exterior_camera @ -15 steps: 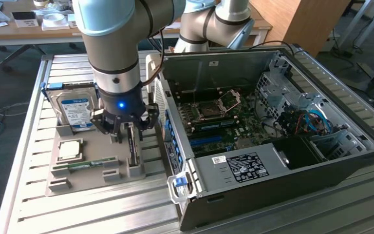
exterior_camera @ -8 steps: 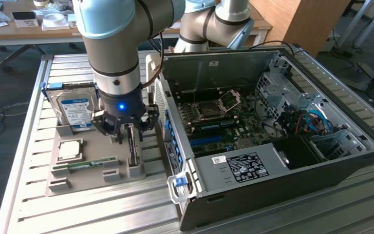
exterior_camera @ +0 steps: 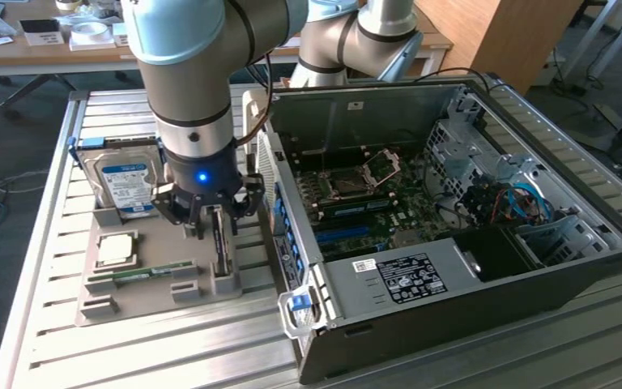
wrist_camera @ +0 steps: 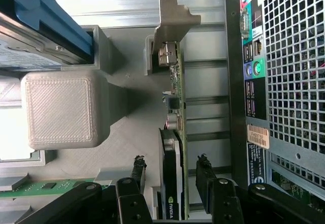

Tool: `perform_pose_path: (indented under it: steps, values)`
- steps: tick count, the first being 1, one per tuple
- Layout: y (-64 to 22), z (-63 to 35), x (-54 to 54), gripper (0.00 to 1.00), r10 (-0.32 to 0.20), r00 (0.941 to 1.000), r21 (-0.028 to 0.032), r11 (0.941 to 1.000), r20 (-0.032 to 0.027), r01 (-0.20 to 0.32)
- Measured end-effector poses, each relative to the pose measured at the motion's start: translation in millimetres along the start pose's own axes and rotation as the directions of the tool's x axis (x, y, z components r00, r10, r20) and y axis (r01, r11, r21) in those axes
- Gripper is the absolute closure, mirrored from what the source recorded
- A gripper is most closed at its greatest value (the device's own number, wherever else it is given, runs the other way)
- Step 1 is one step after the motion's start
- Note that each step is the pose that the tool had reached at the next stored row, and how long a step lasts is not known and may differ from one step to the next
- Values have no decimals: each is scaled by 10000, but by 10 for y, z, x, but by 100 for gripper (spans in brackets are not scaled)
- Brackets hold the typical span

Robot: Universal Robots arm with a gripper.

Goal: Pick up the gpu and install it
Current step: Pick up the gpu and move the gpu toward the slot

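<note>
A gray tray with slots sits on the table, and it has four things in it. A silver hard drive with a blue and white label stands up in a slot at the back. A square chip lies flat in the middle. A thin green memory stick lies near the front. The gpu stands on its edge in a slot on the side of the tray next to the computer case. The pincer is right over the gpu. In the wrist view the pincer is wide open, with one finger on each side of the gpu and a small gap on both sides, so it has hold of nothing. The card's silver bracket is at the far end. The case is big and black and lies open. Inside it are a green main board, a gray power box with a white label, and some blue wires. The table is made of long metal strips. Behind it is a wooden desk with small white boxes.
</note>
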State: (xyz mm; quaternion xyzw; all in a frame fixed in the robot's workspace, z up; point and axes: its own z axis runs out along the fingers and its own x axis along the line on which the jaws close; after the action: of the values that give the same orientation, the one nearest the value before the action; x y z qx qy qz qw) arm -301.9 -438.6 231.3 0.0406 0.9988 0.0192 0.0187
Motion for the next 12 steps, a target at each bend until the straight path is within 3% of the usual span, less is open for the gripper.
perform_pose_path:
  steps: [12]
  values:
    - [1, 1, -19, 47, 0, 10000, 0, 10000, -3, 0]
